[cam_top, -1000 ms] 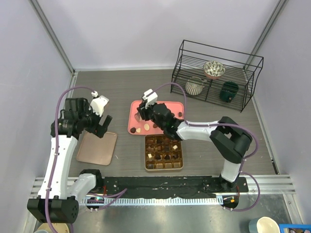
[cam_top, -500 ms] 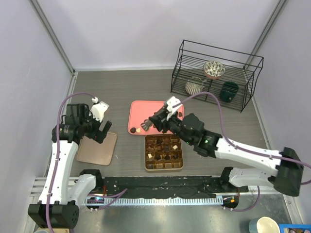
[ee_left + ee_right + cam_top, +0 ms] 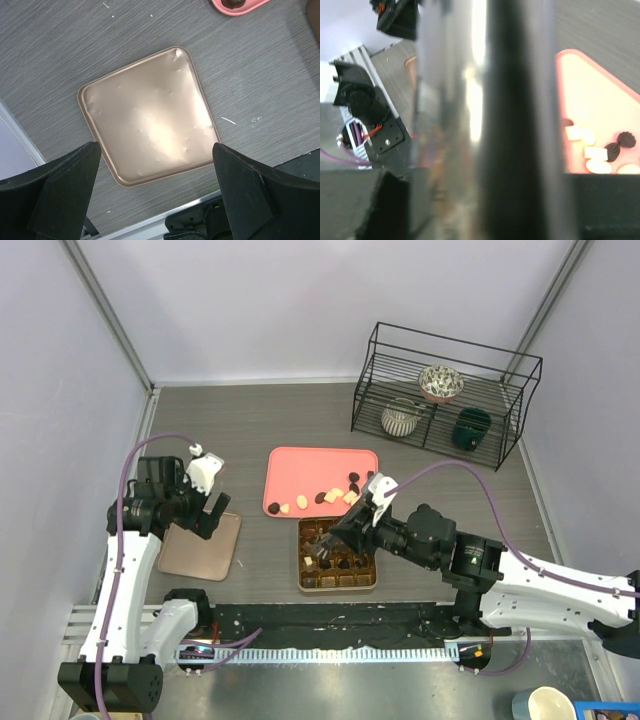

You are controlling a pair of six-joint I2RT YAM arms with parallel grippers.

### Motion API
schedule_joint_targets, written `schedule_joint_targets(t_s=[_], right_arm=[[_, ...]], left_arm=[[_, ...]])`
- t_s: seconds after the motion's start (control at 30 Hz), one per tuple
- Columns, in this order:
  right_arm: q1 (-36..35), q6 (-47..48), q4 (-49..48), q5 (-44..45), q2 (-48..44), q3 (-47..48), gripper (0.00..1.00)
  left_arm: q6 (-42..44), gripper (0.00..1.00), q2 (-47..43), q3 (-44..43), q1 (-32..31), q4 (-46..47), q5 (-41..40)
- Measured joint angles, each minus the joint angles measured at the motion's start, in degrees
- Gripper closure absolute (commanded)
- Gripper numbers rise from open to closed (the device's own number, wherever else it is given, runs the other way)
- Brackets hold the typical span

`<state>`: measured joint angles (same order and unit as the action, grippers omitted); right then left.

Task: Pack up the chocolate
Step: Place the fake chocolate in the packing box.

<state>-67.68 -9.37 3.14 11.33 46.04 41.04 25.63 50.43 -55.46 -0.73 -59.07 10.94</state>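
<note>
Several chocolates, dark and cream, lie along the near edge of the pink tray. More pieces fill cells of the gold-brown gridded box just in front of it. My right gripper hovers over the box's left cells, and its jaws are too small there to read. The right wrist view is smeared by motion and shows the pink tray and chocolates at right. My left gripper is open, empty, above a flat gold-brown lid.
A black wire rack at the back right holds two bowls and a dark mug. The flat gold-brown lid lies at the left near the table's front edge. Grey walls close in both sides.
The right gripper has swung from over the pink tray toward me and now hangs over the gridded box. The left arm has barely shifted above the lid.
</note>
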Motion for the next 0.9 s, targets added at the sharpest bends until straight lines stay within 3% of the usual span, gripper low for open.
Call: schedule_joint_targets(t_s=[0.47, 0.9], right_arm=[[-5.5, -1.6, 4.3, 1.8, 0.5, -4.0, 0.72], [-6.5, -1.5, 3.8, 3.1, 1.0, -5.0, 0.61]], left_arm=[[0.0, 0.0, -1.1, 0.0, 0.0, -2.3, 0.0], [0.1, 0.0, -1.1, -0.7, 0.0, -3.0, 0.0]])
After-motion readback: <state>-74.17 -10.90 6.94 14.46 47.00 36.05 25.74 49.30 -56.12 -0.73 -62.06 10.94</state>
